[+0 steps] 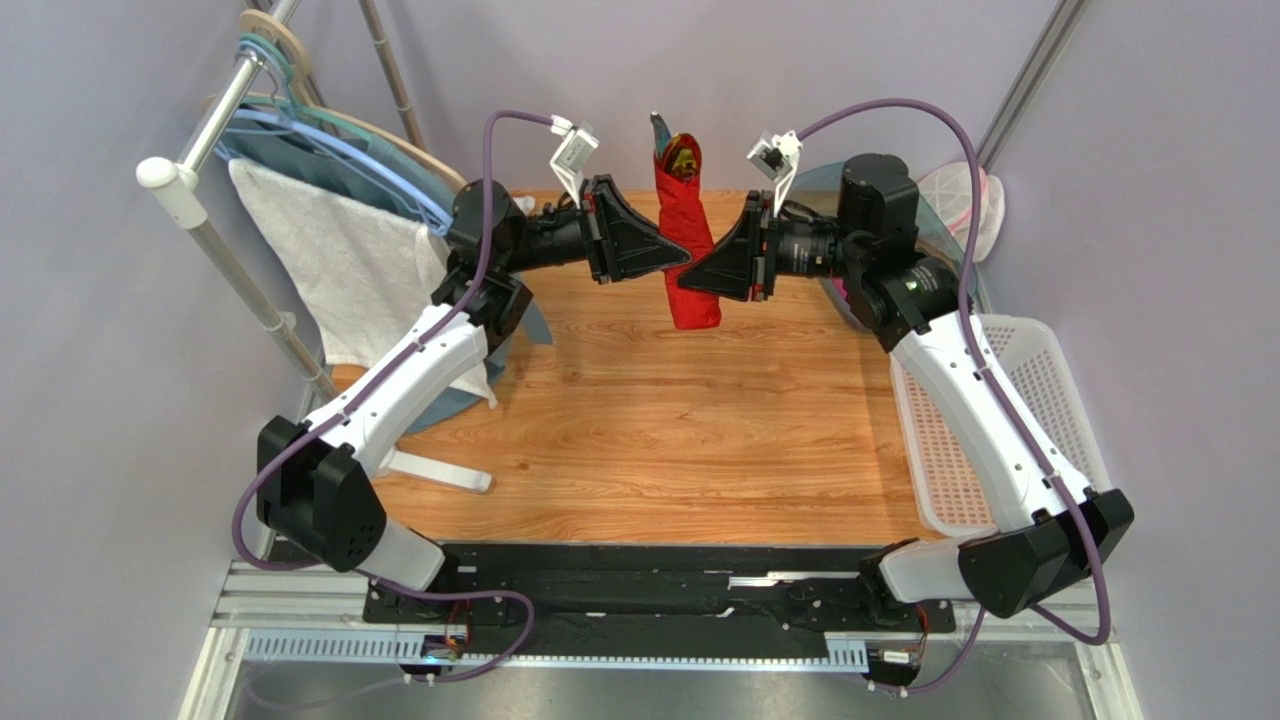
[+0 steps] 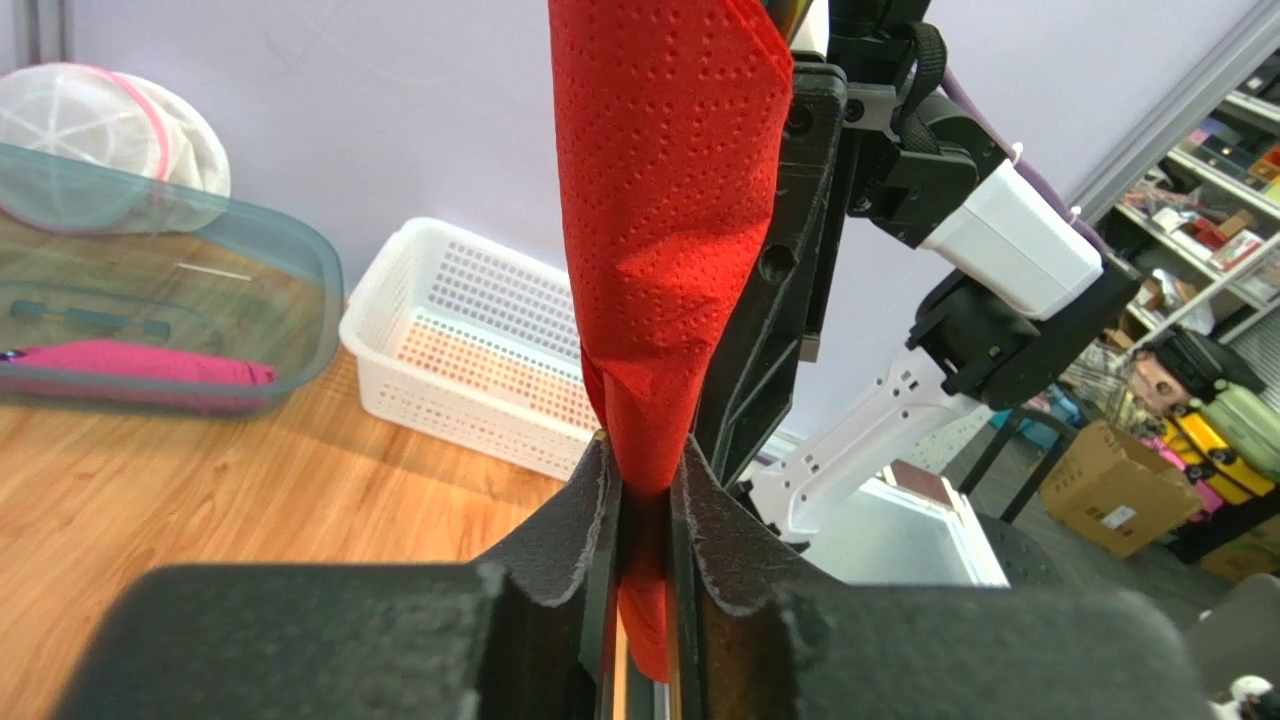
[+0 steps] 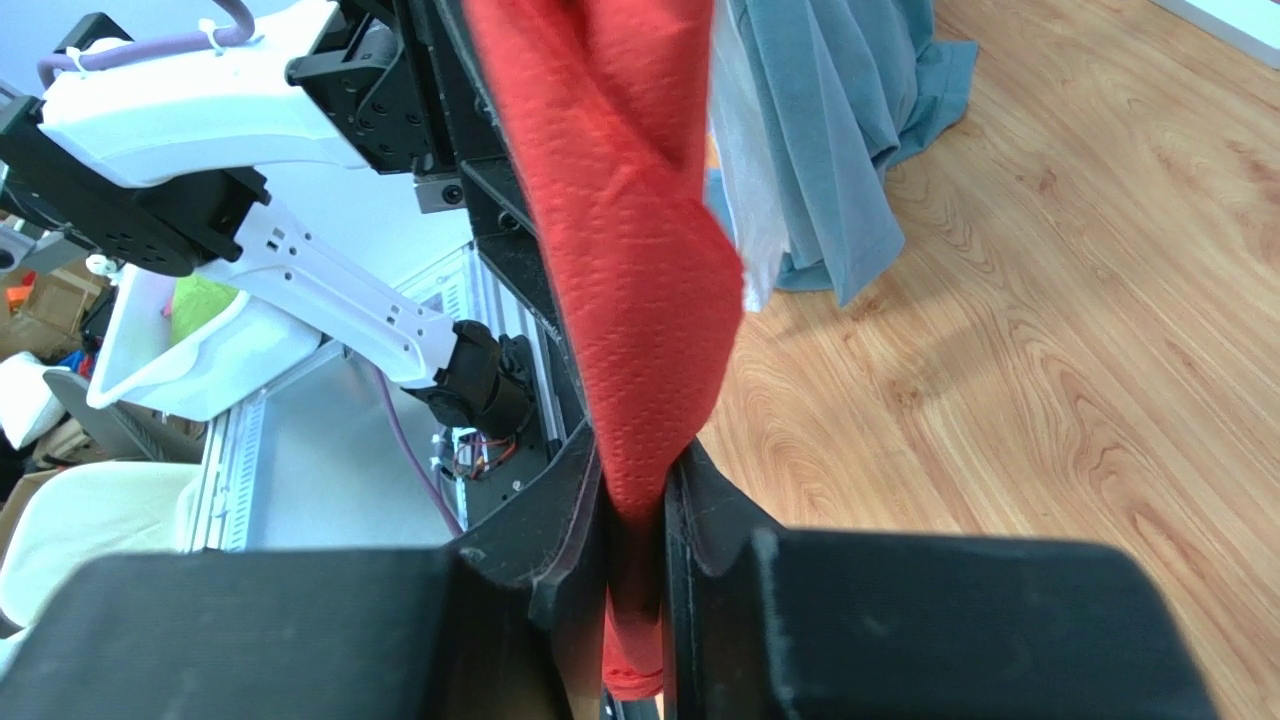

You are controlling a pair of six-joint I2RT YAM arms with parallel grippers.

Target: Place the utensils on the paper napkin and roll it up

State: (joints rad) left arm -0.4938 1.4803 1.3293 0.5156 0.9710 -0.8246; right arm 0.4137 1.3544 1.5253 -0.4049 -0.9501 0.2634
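Nearest the lens in the left wrist view, the left claw (image 2: 643,518) is clamped tight on the lower end of the paper napkin (image 2: 669,195). The right claw (image 3: 634,510) pinches the same red roll from the opposite side. The napkin stands roughly upright between the two, lifted off the worktop (image 1: 676,435) toward its far edge. The utensils' ends can be made out at the roll's open top; I judge the rest is wrapped inside. Rolling looks all but finished. The next move calls for the right claw to open and regrip the roll in the air. The claws should then let go one at a time, so the loose paper does not spring open.
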